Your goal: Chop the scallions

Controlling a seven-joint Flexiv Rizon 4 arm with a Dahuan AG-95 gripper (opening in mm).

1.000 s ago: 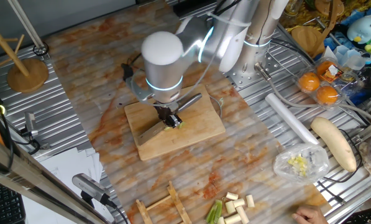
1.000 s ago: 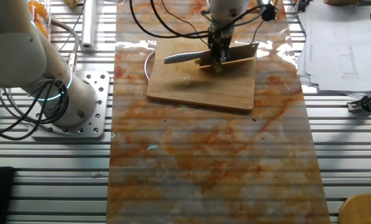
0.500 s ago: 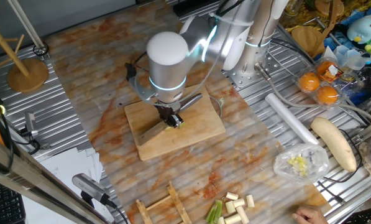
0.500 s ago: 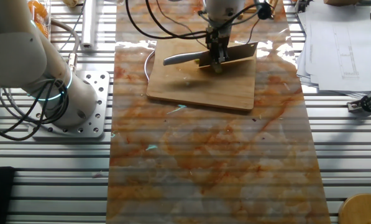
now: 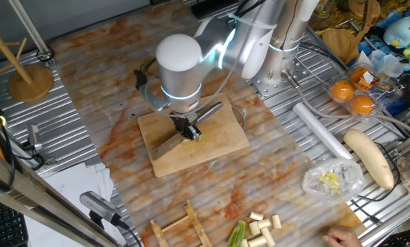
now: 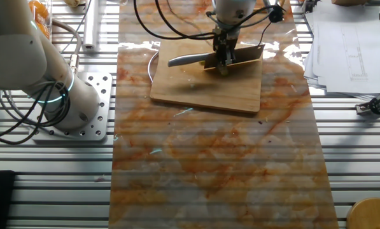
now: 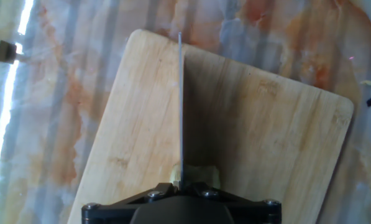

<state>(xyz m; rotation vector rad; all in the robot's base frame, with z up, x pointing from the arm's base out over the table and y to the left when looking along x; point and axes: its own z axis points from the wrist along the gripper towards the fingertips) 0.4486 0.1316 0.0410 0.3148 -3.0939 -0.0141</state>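
Arm bobbed up ~0.5 s ago, now back down where it was 1 s ago; board [image 5: 194,137] and scallion [image 7: 194,173] haven't shifted. My claw [image 5: 187,130] is clamped on the knife [image 6: 215,58], blade edge-on over the scallion piece near the board's middle. To cut well: keep blade vertical, press straight to the wood, lift clear, step along stalk. More stalks [image 5: 259,226] lie at the worktop [image 5: 273,165] edge.

The table [image 5: 88,137] of ribbed metal carries a marbled orange-and-white mat [image 6: 215,165]. A wooden cutting board [image 5: 211,147] lies on the mat. Near the mat's edge lie cut scallions [image 5: 259,226] and a plastic bag [image 5: 332,178] beside a pale vegetable [image 5: 369,156].
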